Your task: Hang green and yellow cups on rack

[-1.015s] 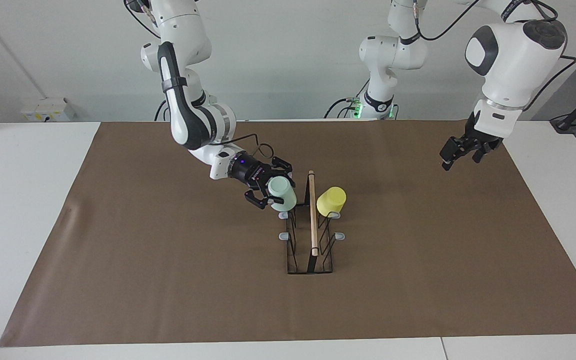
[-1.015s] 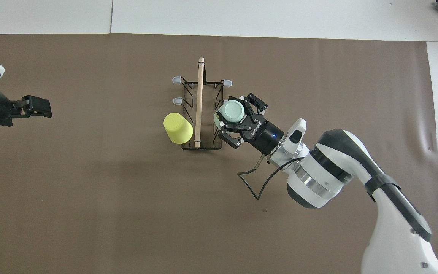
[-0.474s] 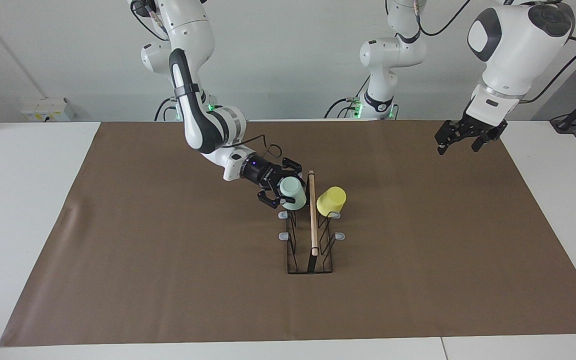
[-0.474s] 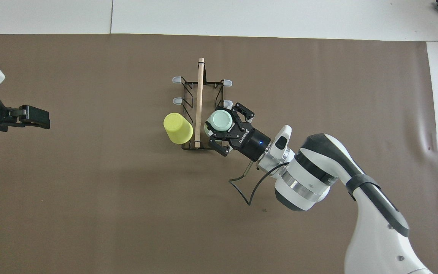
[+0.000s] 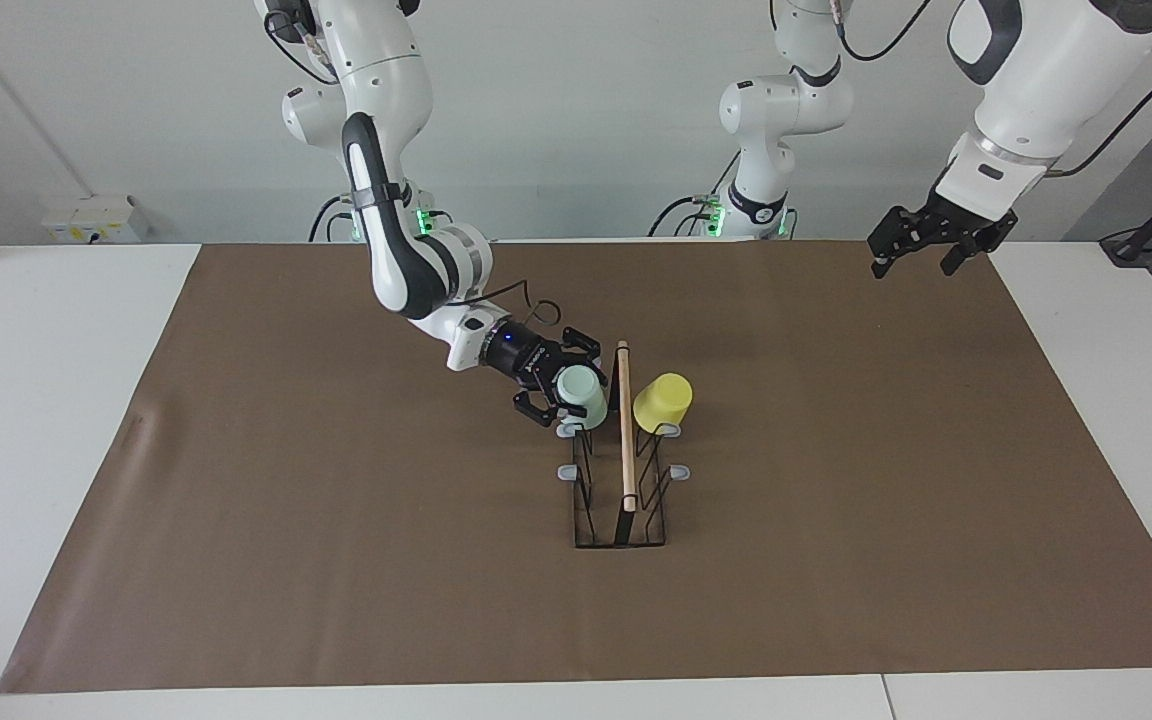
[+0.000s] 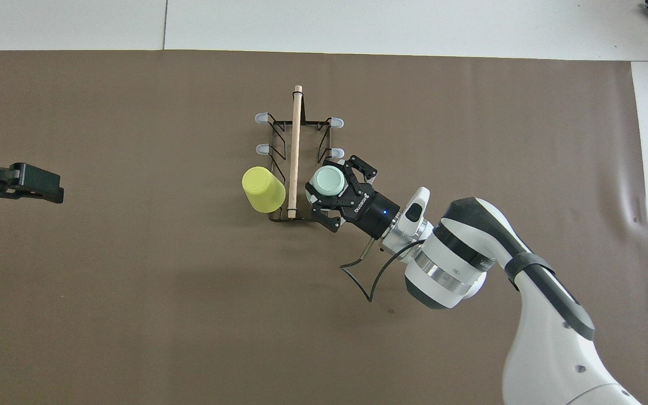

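Since the earlier frames, the right gripper (image 5: 564, 393) has carried the green cup (image 5: 581, 395) in against the rack (image 5: 619, 470) and lowered it, while the left gripper (image 5: 921, 240) has drawn up and back toward its own end of the worktop (image 5: 336, 560).

The green cup now sits mouth-down at the prong nearest the robots, on the right arm's side of the rack. The right jaws are around it, though whether they grip it firmly or have begun to let go cannot be told. The yellow cup (image 5: 663, 402) already hangs on the matching prong on the left arm's side, just beside the wooden rod. The left jaws stand apart, empty, waiting.

The step in hand looks like seating the green cup. Next, the right jaws should probably part and back away without dragging the cup off.
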